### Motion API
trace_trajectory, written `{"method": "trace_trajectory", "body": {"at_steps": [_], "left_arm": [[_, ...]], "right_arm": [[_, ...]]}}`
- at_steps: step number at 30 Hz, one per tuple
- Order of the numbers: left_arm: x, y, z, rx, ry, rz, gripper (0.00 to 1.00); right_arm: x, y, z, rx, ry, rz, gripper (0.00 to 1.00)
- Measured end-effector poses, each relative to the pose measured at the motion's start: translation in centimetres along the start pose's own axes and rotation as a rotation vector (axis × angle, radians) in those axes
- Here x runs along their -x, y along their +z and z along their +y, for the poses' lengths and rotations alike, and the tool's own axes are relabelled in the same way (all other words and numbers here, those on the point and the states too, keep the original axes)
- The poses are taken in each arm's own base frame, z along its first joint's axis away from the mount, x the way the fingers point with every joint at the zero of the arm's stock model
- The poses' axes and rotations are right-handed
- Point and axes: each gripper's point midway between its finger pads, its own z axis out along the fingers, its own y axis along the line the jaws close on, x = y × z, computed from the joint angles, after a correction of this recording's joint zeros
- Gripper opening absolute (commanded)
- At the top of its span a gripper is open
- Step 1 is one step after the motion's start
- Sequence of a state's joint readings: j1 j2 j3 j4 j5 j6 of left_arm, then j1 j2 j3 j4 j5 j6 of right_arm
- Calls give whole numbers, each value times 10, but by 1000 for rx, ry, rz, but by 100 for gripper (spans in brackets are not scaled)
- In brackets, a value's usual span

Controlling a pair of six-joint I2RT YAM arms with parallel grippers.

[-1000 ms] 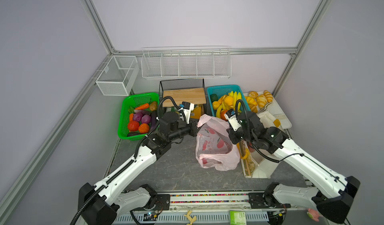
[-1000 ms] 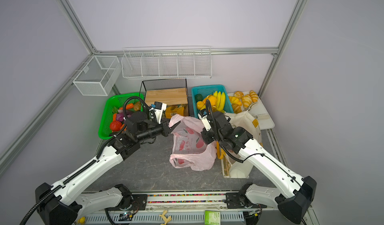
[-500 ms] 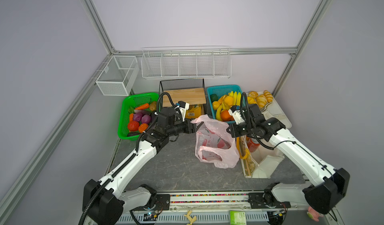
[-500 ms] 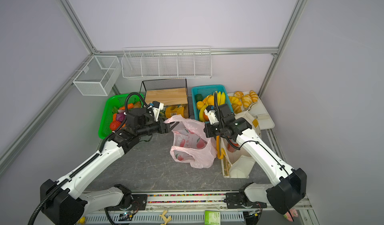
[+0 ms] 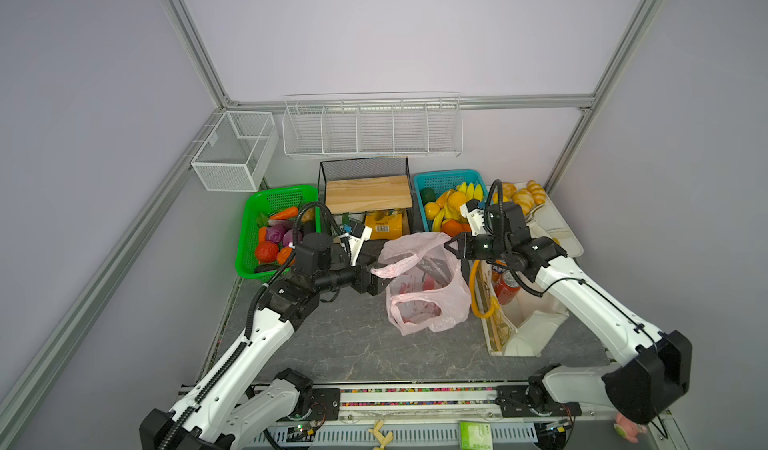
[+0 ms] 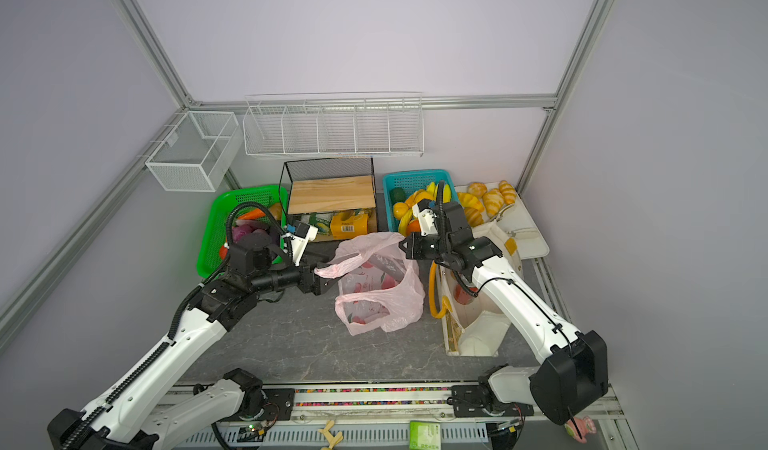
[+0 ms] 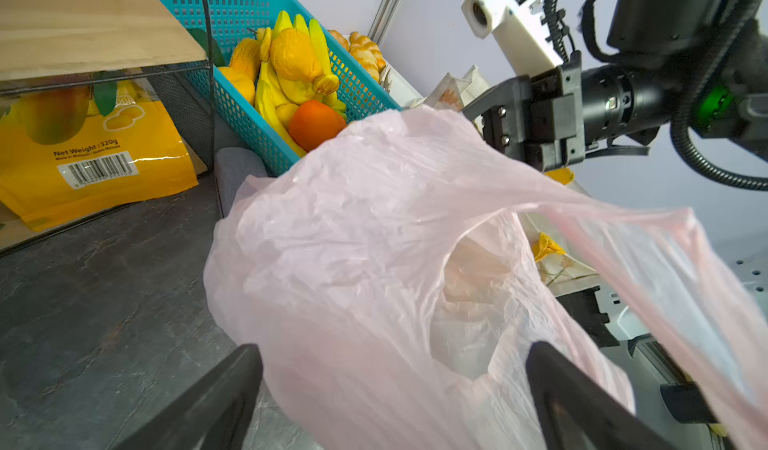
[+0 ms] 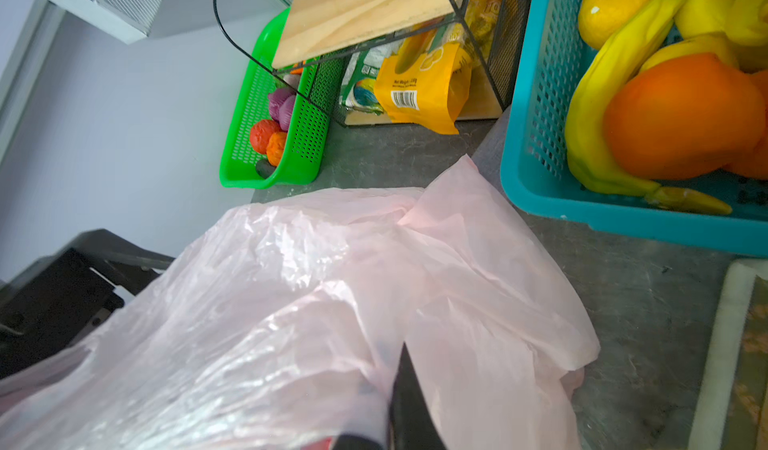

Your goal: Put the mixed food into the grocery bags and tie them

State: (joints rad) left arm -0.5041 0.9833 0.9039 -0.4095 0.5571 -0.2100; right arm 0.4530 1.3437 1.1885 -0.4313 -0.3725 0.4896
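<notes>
in both top views: left gripper [image 5: 375, 281] released by the pink plastic bag [image 5: 419, 298] handle mid-table, right gripper [image 5: 451, 247] clenched on the far rim.

from left wrist: spread wide around loose film, hard to say if touching.

from right wrist: pinching thin plastic. might tear it or let the mouth sag shut, with toy vegetables [image 8: 266, 134] sitting in the green basket [image 8: 249, 182].

Robot test cell, lab-type, not a home. Plain lilac panels [image 5: 395, 32] set in aluminium frame posts [image 5: 190, 40] box in a grey worktop [image 5: 353, 344]. Two arms ride a rail [image 5: 415, 400] along its near edge. Staged props: a green basket [image 5: 279, 189] of toy vegetables beyond the left gripper [image 5: 380, 279], a teal basket [image 5: 446, 173] of fake fruit just behind the right gripper [image 5: 451, 246], and white wire baskets [image 5: 372, 132] on the wall further back.
</notes>
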Motion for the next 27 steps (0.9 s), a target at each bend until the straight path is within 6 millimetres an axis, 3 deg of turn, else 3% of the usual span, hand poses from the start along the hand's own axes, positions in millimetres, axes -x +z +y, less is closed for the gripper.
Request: {"method": "trace_trajectory", "body": {"at_steps": [4,12,18,27], "left_arm": [[-16,10,14,55,10,74,99],[-46,40,19,144,161,204,99],[-39,38,33,228,207,182,99],[-37,31,24,245,341,151,98]], "right_arm": [[4,10,0,45,23,8,7],[7,16,10,119,49,18,7],[7,16,11,126,54,16,7],[9,16,17,154,90,15,7]]}}
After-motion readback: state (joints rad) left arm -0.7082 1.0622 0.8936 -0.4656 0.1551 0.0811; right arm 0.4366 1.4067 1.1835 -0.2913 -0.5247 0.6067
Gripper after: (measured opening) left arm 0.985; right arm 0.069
